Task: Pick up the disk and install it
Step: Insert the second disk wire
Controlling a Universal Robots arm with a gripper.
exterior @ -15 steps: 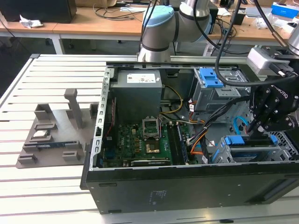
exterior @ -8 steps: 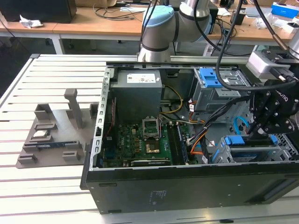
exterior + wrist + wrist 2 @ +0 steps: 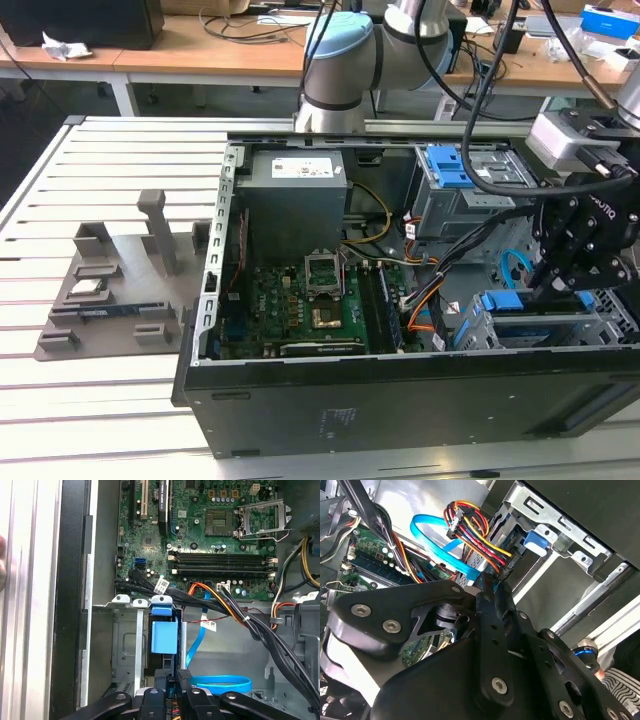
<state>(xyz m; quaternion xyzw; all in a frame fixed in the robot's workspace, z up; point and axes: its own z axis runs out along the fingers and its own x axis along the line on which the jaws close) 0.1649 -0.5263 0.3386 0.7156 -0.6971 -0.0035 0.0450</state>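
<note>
Exterior view: the open PC case (image 3: 300, 400) lies on its side on the slatted table (image 3: 130, 150), and the gripper (image 3: 552, 292) is down at the grey drive cage (image 3: 610, 325) in the corner on the exterior view's right. As far as I can make out, the disk (image 3: 560, 322) is standing on edge in that cage. Only a long grey strip with a blue line under it shows, running along the exterior view's left-right, so its label isn't visible. The cage's blue latch (image 3: 500, 300) is just beside the gripper, on the motherboard (image 3: 300, 300) side.

Honestly can't tell whether the claw is spread or pinching anything. In both wrist views the black linkage covers the tips.

Inside the case there's also the power supply (image 3: 295, 195) with a white sticker, print too small to read, and a second cage (image 3: 465, 180) with its own blue latch. Out on the table a grey foam tray (image 3: 60, 345) holds a chip (image 3: 88, 288) and a thin memory stick (image 3: 115, 312). White cable tags (image 3: 161, 585) show in the first wrist view, unreadable.
</note>
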